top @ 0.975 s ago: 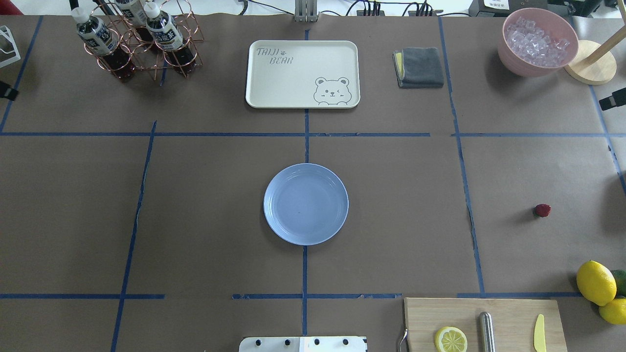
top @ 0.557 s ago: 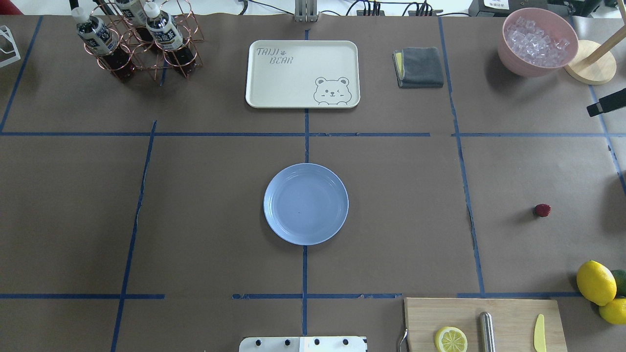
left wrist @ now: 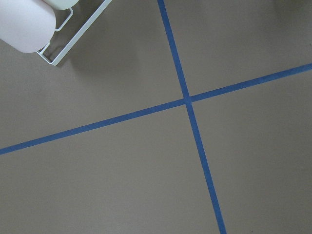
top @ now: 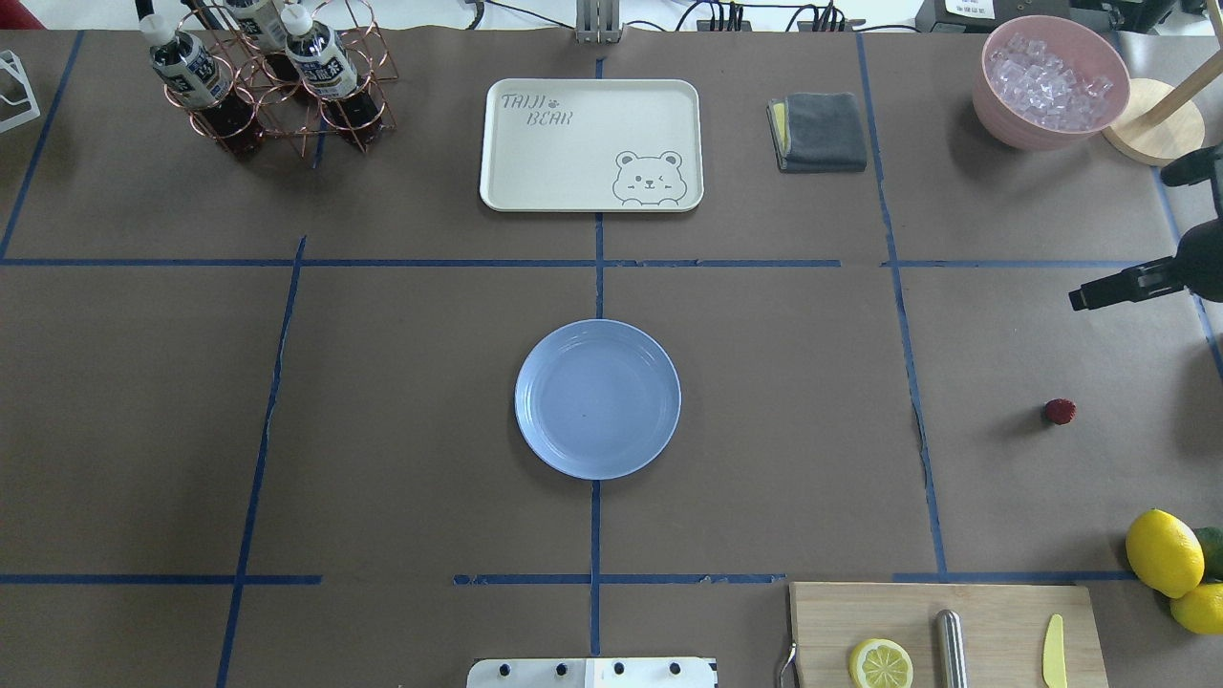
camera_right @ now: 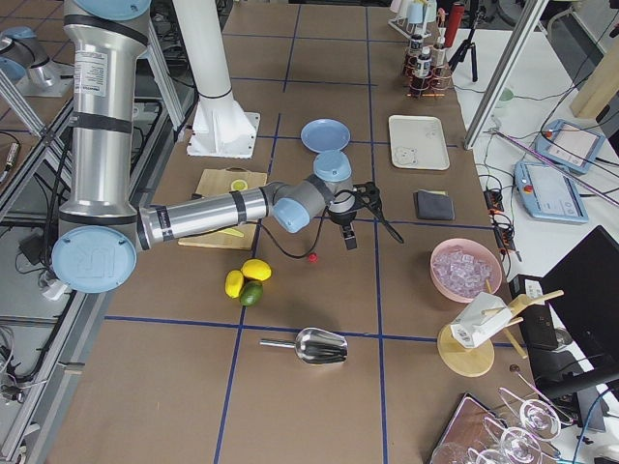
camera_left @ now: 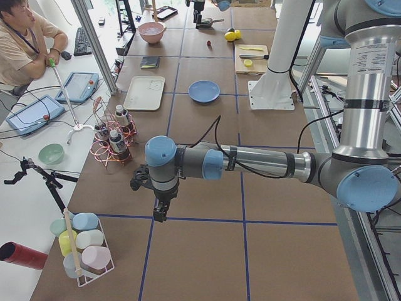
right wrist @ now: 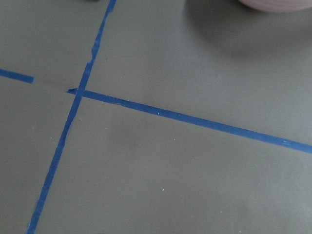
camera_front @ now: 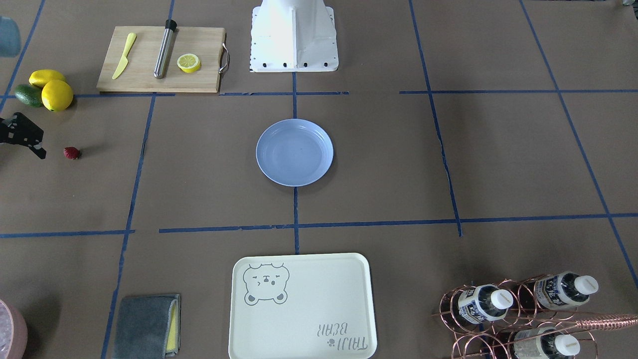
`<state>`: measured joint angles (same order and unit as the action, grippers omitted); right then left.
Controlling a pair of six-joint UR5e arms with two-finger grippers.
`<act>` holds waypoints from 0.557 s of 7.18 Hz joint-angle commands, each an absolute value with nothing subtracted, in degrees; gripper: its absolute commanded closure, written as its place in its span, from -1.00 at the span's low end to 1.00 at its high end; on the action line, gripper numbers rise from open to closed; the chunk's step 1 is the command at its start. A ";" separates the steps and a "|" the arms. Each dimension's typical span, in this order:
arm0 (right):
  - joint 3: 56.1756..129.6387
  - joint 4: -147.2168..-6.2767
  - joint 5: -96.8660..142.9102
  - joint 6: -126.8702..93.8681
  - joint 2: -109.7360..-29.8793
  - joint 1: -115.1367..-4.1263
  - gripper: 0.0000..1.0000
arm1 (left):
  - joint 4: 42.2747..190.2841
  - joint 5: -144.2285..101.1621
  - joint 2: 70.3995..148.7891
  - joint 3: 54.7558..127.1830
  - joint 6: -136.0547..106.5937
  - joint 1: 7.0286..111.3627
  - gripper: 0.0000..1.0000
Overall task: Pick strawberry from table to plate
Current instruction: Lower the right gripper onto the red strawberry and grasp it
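The right gripper [top: 1137, 279] ran off the overhead view's right edge; only dark parts of it showed, and whether its jaws stood apart could not be told. The left gripper [camera_left: 160, 212] appeared only in the left side view, its jaws unreadable. The avocado [top: 1213, 549] lay in plain view beside the lemons [top: 1164, 552]. The pink bowl [camera_front: 10, 324] was cut off at the front view's corner.
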<state>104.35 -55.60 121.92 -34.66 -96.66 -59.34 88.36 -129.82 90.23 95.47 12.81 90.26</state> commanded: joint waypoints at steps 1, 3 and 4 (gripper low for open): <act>98.73 -41.27 118.13 -41.73 -98.96 -51.97 -0.99 | 88.07 -129.81 90.26 95.89 12.83 90.26 -1.00; 98.00 -40.96 114.88 -42.18 -99.84 -48.53 -0.92 | 88.07 -129.90 90.26 95.89 12.92 90.26 -1.00; 98.09 -40.87 114.79 -42.10 -101.50 -47.82 -0.83 | 88.07 -129.90 90.26 95.89 12.92 90.26 -1.00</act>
<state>98.27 -41.29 115.47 -41.90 -100.06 -49.16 88.07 -129.89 90.26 95.88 12.91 90.26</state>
